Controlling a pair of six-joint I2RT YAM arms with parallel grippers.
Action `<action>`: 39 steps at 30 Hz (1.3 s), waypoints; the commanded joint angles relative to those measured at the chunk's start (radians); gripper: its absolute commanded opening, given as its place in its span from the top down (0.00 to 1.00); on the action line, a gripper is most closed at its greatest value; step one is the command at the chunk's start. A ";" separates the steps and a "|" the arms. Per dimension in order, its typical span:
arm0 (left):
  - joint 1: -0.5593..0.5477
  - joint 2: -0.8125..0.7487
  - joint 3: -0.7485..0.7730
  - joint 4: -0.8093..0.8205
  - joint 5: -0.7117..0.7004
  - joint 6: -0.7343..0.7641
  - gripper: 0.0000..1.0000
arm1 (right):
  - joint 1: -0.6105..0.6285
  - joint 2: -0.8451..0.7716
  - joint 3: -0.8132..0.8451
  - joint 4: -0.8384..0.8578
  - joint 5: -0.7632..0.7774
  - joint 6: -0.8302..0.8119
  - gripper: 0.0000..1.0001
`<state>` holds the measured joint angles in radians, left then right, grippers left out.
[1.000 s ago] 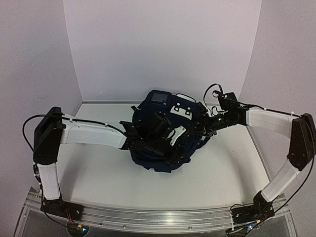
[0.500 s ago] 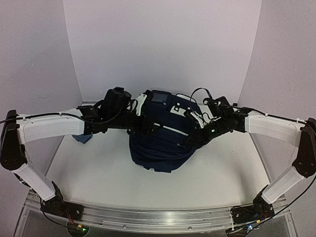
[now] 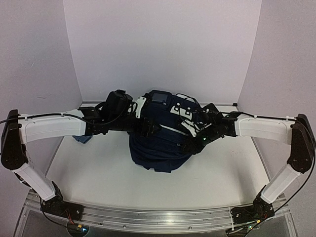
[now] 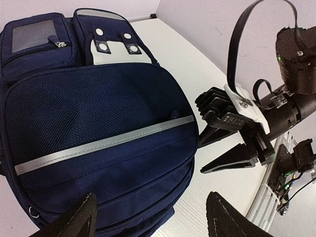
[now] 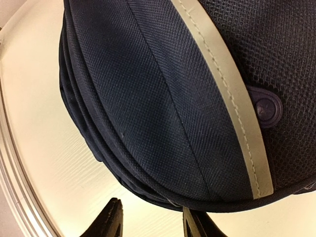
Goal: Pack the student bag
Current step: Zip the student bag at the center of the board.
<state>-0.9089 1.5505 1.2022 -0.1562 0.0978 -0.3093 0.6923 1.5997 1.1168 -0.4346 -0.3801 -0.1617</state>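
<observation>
At nine o'clock on the worktop (image 3: 98, 177) a bit of blue cloth (image 3: 81, 139) pokes out from under the left arm; I can't make out what it is. The left end effector (image 4: 152, 207) hangs over the bag's ten o'clock shoulder with its jaws spread wide and nothing between them. To my eye that is a ready stance for catching fabric or a zip pull.

The bag (image 3: 158, 153) lies flat in the middle of the worktop, front panel up, with the grey stripe (image 4: 103, 143) running across it and the white patch (image 4: 116, 47) towards twelve o'clock. Every pocket I can see looks zipped shut, so I'd say the packing has yet to begin.

At three o'clock the right end effector (image 4: 200, 158) sits low, just beside the bag's edge. Its jaws are partly apart and clamp nothing, probably lined up to pinch that rim and steady the bag.
</observation>
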 commanded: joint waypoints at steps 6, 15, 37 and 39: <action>-0.002 0.024 0.052 -0.030 -0.015 0.040 0.24 | 0.008 0.026 0.029 0.052 0.100 -0.010 0.63; 0.001 0.036 0.068 -0.051 -0.013 0.090 0.24 | 0.009 0.031 0.004 0.077 0.082 -0.019 0.88; -0.017 0.075 -0.060 0.162 -0.023 0.796 0.31 | 0.009 -0.031 -0.018 0.066 0.042 -0.039 1.00; -0.016 0.069 -0.062 0.162 -0.021 0.783 0.31 | 0.009 -0.013 -0.019 0.083 0.045 -0.045 0.92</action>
<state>-0.9223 1.6138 1.0940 -0.0530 0.1043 0.4320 0.7025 1.5472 1.1102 -0.4166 -0.3314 -0.1851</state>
